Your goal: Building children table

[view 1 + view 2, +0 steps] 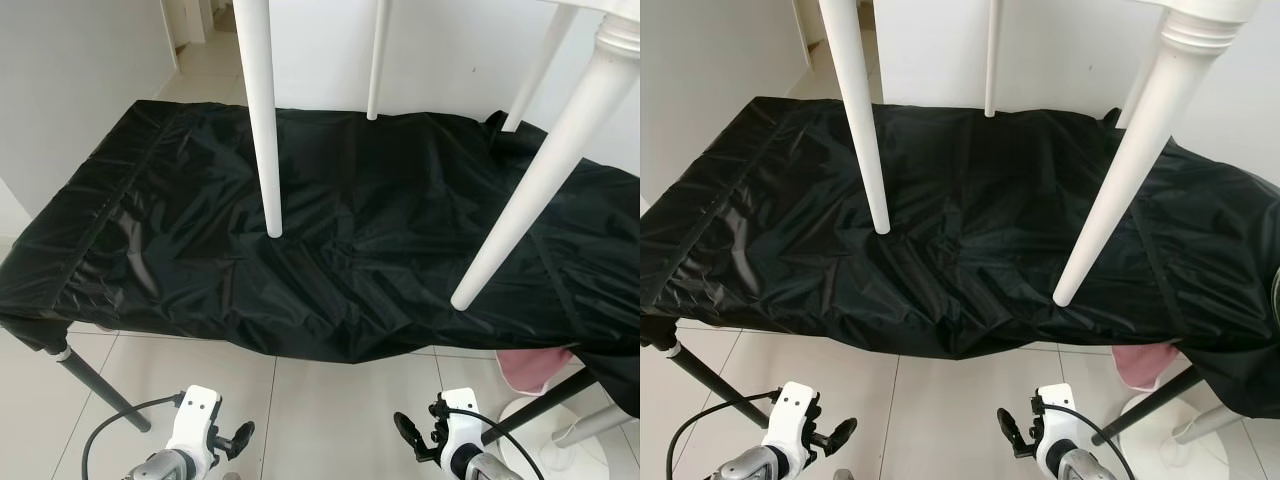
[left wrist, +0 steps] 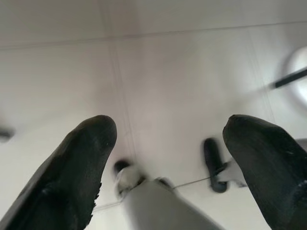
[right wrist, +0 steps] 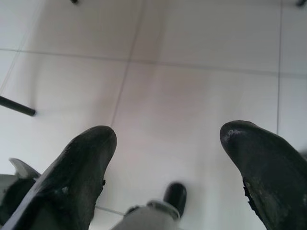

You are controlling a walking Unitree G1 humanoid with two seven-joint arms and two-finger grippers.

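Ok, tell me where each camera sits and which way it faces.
Left eye: on the head, looking forward and down at white legs on a black cover; both wrists at bottom.
Right eye: same scene, shifted.
Left wrist: looks along the open left gripper at floor tiles.
Right wrist: along the open right gripper at tiles.
Both wrist views share the tiles.

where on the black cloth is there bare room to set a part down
The black cloth is bare on the robot's left, from its left edge to the near-left table leg. A second open patch lies between that leg and the near-right table leg. The far right is mostly bare too, and the two right legs come down well apart. Both grippers hang low and open, left gripper, right gripper.
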